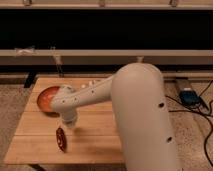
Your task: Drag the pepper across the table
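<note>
The arm is reaching in from the right and stretching toward the bowl, with its white casing covering much of the bench. The bowl (round, orange-red) is sitting on the plank top and is serving here as the reference point.

The hand is pointing down at the bench top just in front of the bowl, on the side nearer the camera. Whether the hand is clenched or released cannot be told from this view, but it is not grasping anything.

The pepper is lying to the left of the hand and nearer the camera, in front of the bowl and clear of it, closer to the front edge of the bench than the bowl is. It is showing as a slim, dark red shape with its long axis running roughly toward the camera.

Well to the right of the bowl and off the bench, a small box is resting on the floor, and dark cables are trailing from it.
</note>
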`<state>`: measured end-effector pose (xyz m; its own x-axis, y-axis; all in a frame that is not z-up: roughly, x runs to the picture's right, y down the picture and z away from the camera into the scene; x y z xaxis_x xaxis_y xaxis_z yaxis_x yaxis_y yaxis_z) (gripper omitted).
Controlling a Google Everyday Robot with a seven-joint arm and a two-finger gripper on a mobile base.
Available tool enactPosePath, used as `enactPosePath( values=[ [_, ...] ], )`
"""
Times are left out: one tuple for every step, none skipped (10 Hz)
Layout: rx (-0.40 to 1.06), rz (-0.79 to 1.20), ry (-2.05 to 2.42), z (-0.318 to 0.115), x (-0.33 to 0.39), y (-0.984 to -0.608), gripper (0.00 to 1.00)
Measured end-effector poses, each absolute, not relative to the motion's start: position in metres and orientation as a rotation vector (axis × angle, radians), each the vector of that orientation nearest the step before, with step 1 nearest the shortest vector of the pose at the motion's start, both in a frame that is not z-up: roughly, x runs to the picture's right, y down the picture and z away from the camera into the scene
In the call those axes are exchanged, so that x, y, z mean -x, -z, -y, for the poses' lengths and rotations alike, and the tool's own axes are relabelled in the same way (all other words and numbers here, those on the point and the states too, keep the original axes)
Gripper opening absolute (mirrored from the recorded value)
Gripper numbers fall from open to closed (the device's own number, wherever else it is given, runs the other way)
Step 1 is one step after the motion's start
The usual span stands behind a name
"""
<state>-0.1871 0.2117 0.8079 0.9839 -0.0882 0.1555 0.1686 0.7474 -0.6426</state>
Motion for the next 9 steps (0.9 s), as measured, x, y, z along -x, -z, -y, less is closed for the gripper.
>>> enactPosePath(
  values=[
    [0.706, 0.138, 0.128, -0.204, 0.185, -0.802, 0.18],
    [0.701, 0.155, 0.13, -0.2, 0.184, -0.796, 0.26],
    [0.697, 0.171, 0.143, -0.198, 0.186, -0.792, 0.35],
    [0.696, 0.188, 0.159, -0.198, 0.191, -0.786, 0.44],
    [0.696, 0.2, 0.171, -0.2, 0.197, -0.781, 0.56],
    [0.699, 0.204, 0.175, -0.201, 0.201, -0.778, 0.64],
    [0.702, 0.204, 0.171, -0.206, 0.208, -0.771, 0.75],
    [0.704, 0.197, 0.165, -0.212, 0.217, -0.765, 0.8],
    [0.702, 0.181, 0.16, -0.218, 0.225, -0.761, 0.8]
  ],
)
